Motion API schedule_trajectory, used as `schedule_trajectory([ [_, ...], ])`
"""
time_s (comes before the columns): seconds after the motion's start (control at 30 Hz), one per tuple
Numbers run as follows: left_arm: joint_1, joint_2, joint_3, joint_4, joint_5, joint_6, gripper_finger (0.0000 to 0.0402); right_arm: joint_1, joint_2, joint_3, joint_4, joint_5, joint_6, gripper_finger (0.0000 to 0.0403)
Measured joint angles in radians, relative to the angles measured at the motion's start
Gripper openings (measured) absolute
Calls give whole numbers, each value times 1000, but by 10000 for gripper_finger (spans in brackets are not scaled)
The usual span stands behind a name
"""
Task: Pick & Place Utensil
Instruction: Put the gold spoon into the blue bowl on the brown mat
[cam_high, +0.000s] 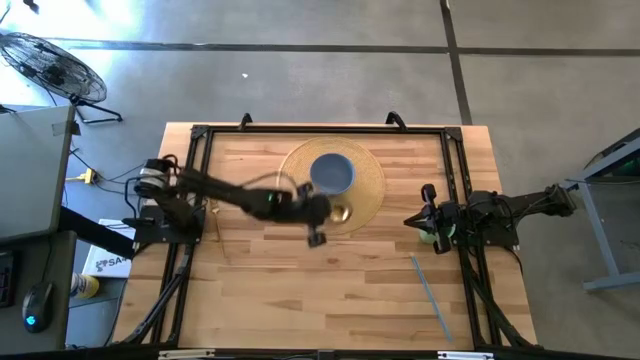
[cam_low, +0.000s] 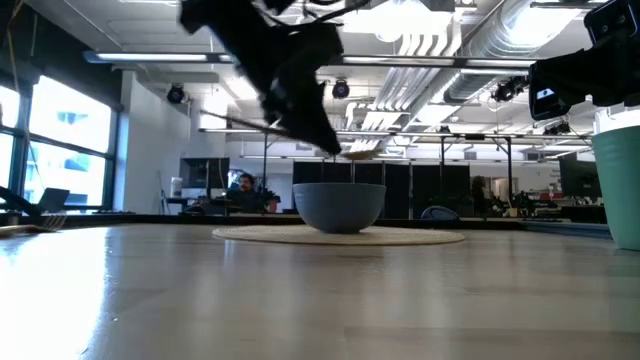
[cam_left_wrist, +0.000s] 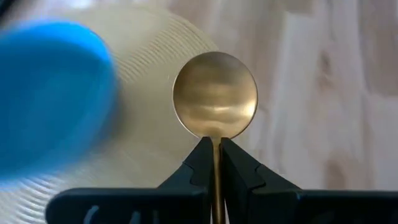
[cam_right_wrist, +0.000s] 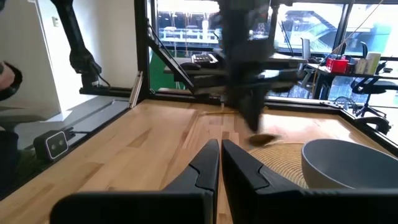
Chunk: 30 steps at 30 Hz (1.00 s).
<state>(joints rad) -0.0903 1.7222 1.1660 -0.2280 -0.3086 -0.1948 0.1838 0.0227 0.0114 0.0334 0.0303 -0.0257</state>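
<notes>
Pick done: left gripper (cam_left_wrist: 213, 163) pinches spoon (cam_left_wrist: 215, 93) aloft beside bowl (cam_high: 332, 172), over mat (cam_high: 368, 190). Placement outstanding. Right gripper (cam_right_wrist: 220, 158), pressed together, waits at table's right edge.

We see a light wooden bench (cam_high: 300, 290) of jointed planks, edged by a black frame (cam_high: 320, 128). On it lies a round woven mat (cam_high: 368, 178) toward the far middle, and a blue bowl (cam_high: 332, 172) stands on that mat — near its centre. A thin grey-blue rod (cam_high: 432, 298) lies flat on the bare wood toward the near right corner, well apart from the mat. A green cup (cam_low: 620, 190) stands at the right side.
</notes>
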Motion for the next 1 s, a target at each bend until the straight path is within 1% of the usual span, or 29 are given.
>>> schedule_trajectory([
  [0.1,93,1,105,-92,66,82,10,0,0,0,0,0,0,12],
  [0.2,199,0,195,-166,144,120,10,0,3,0,0,0,0,12],
  [0.33,339,31,233,-179,259,122,10,0,3,0,0,0,0,12],
  [0.43,398,75,235,-139,311,121,10,0,3,0,0,0,0,12],
  [0.57,428,143,234,-118,352,116,10,0,4,0,0,0,0,12],
  [0.73,423,211,234,-88,354,110,10,0,4,0,0,0,0,12],
  [0.83,427,237,234,-90,355,70,10,0,4,0,0,0,0,12],
  [1.0,447,274,312,-165,353,32,10,0,4,0,0,0,0,12],
])
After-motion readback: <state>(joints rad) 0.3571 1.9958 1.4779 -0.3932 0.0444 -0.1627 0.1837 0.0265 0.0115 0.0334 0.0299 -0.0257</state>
